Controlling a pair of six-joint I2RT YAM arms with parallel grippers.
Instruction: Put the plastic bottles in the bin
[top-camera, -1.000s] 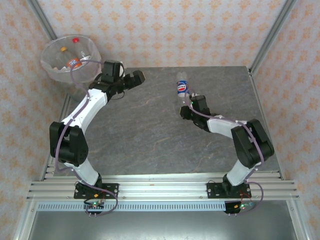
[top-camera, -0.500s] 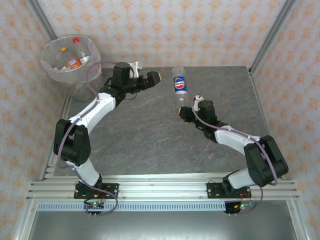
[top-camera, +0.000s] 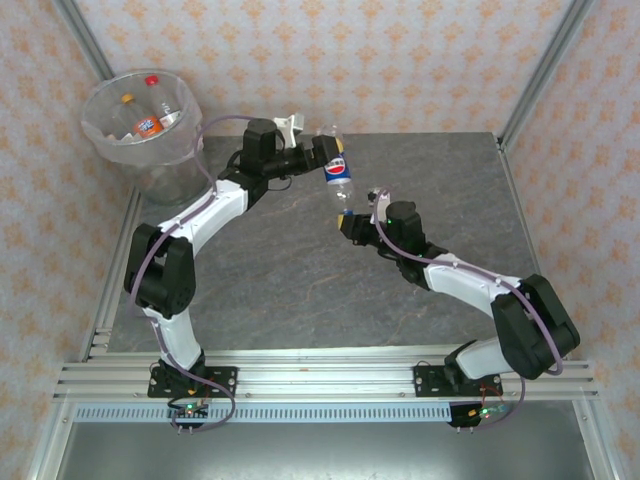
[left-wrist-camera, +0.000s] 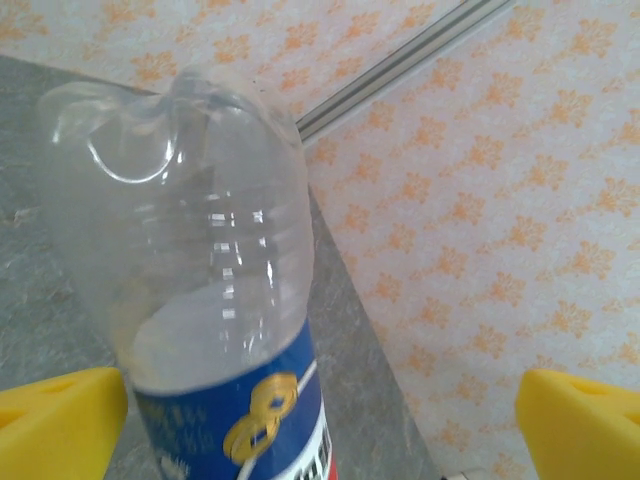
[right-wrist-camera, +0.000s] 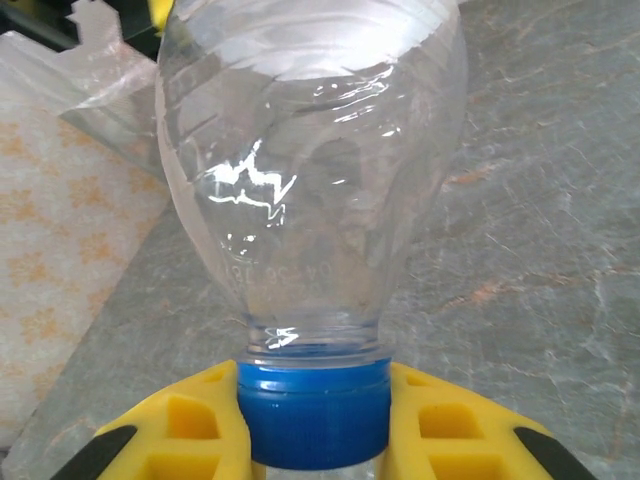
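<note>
A blue-labelled bottle (top-camera: 339, 176) is pinched by its cap (right-wrist-camera: 314, 400) in the right gripper's (right-wrist-camera: 315, 428) closed jaws, while the left gripper's (left-wrist-camera: 320, 420) jaws are spread wide about its upturned base. It is judged empty, light and easily dented, best taken at the label. It is held aloft well right of the bin (top-camera: 90, 132), both arms reaching inward.

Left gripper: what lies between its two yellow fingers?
In the left wrist view, the blue-labelled bottle stands between the wide-open fingers, close beside one.
</note>
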